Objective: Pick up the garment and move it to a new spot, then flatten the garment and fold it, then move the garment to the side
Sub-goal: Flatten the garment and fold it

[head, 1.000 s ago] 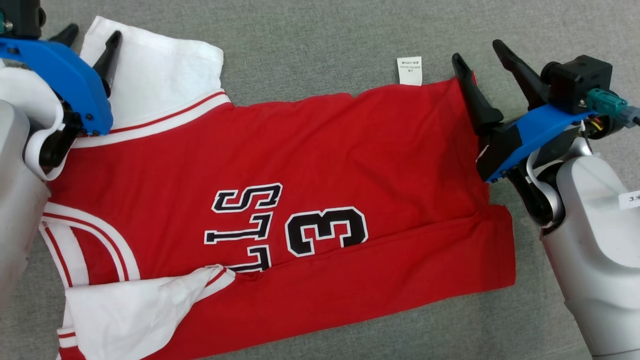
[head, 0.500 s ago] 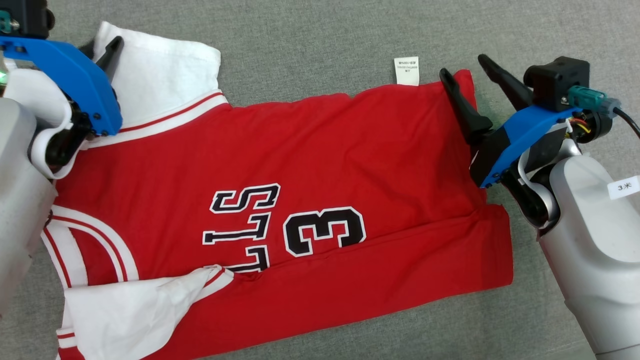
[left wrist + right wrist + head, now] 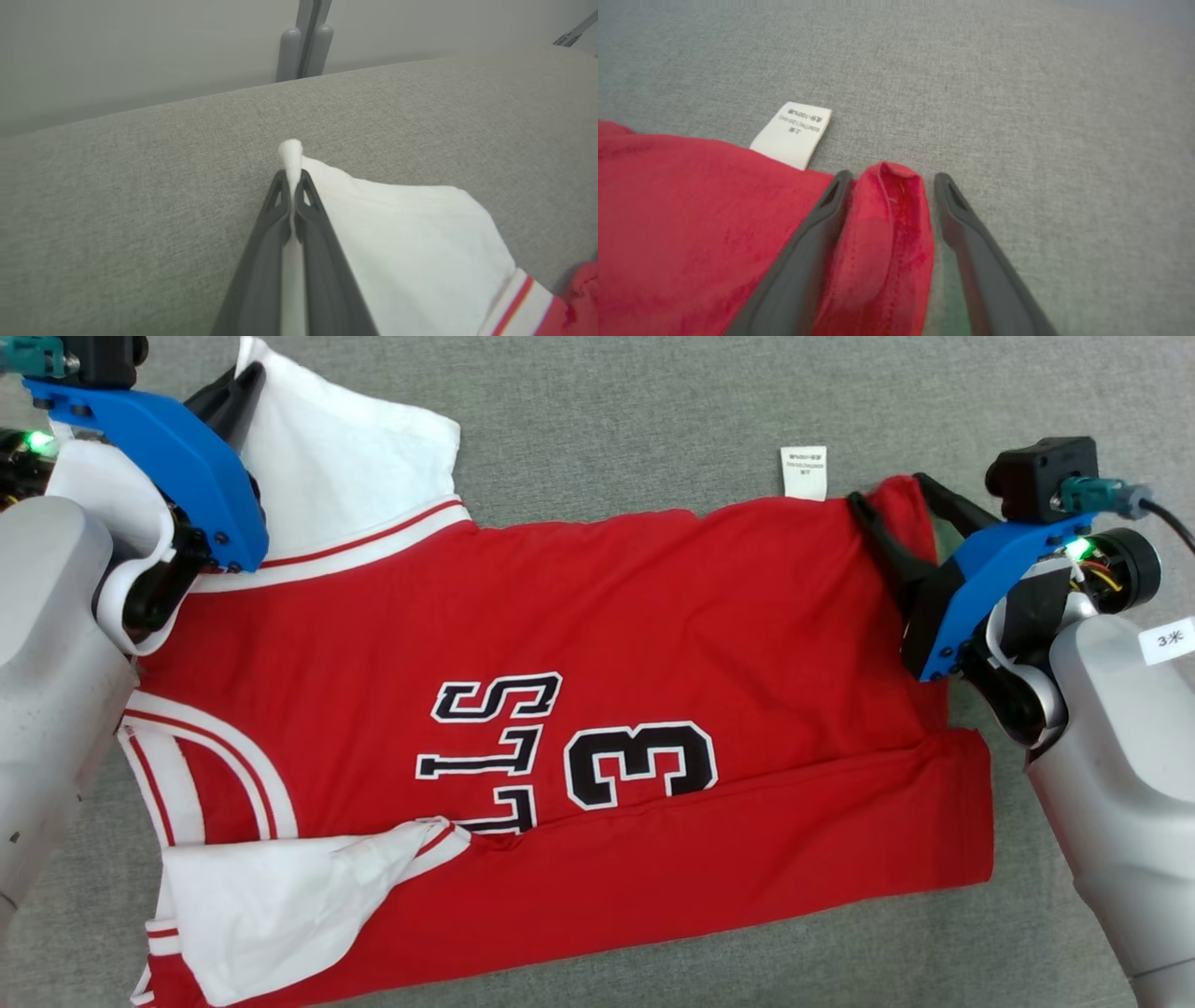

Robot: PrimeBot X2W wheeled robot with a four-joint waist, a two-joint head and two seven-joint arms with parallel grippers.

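Gripping the white sleeve (image 3: 397, 233) by its tip, my L tool (image 3: 292, 179) was clenched; R tool (image 3: 893, 178) straddled the red hem corner (image 3: 892, 210), jaws apart. Garment (image 3: 560, 616) lay flat mid grey padded surface (image 3: 607, 411); soft, floppy, so I judged corners the best holds.

Red garment (image 3: 653, 644) with white short sleeves, spread crosswise on the grey fabric surface (image 3: 607, 401), neckline end to the left, hem to the right. Printed side up: black, white-edged number 3 (image 3: 641, 765) and letters lying sideways across the middle. White-and-red striped trim at armholes and neckline. Near long edge folded over in a band, covering part of the lettering. Far sleeve (image 3: 345, 457) laid out beyond the body, its tip pinched into a small peak between the closed fingers of the left claw (image 3: 292, 177). Near sleeve (image 3: 280, 905) crumpled over the body at lower left. White care label (image 3: 804, 473) poking out from the far edge. Far hem corner (image 3: 887, 219) bunched into a ridge between the spread fingers of the right claw (image 3: 893, 179).
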